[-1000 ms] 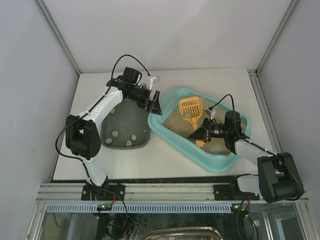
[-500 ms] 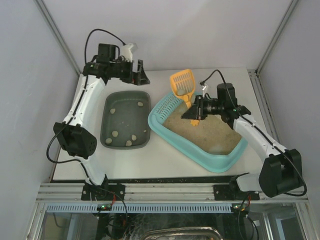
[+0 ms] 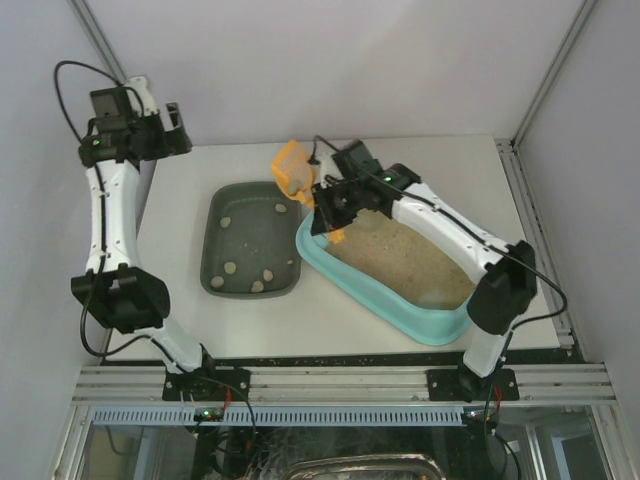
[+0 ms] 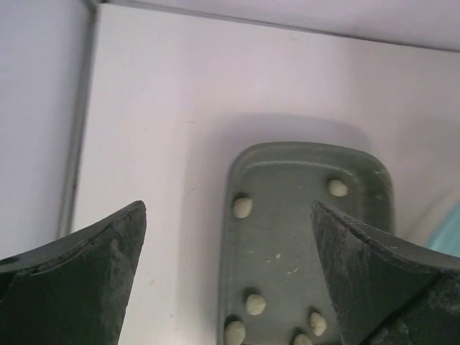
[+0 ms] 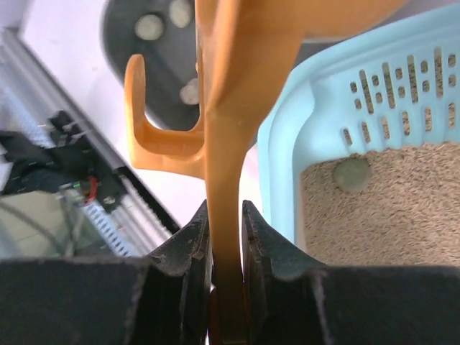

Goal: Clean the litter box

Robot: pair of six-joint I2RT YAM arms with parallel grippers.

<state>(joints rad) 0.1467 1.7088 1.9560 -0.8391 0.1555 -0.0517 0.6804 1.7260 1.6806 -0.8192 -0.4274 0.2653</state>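
Note:
The light-turquoise litter box point(image 3: 400, 310) with beige litter lies right of centre on the table; its slotted rim point(image 5: 402, 93) shows in the right wrist view, with one greenish clump point(image 5: 352, 175) on the litter. My right gripper point(image 3: 332, 212) is shut on the handle of an orange scoop point(image 3: 292, 170), holding it above the gap between the litter box and the dark grey-green tray point(image 3: 252, 240). The scoop handle point(image 5: 224, 215) sits clamped between my fingers. My left gripper point(image 3: 172, 128) is open and empty, raised high at the far left; the tray point(image 4: 309, 244) lies below it.
The dark tray holds several pale clumps point(image 4: 243, 207). White enclosure walls stand close on the left, back and right. An aluminium rail point(image 3: 330, 385) runs along the table's near edge.
My right gripper has carried the scoop up out of the litter box and leftward to the box's far-left corner. My left arm has swung up and away to the far left.

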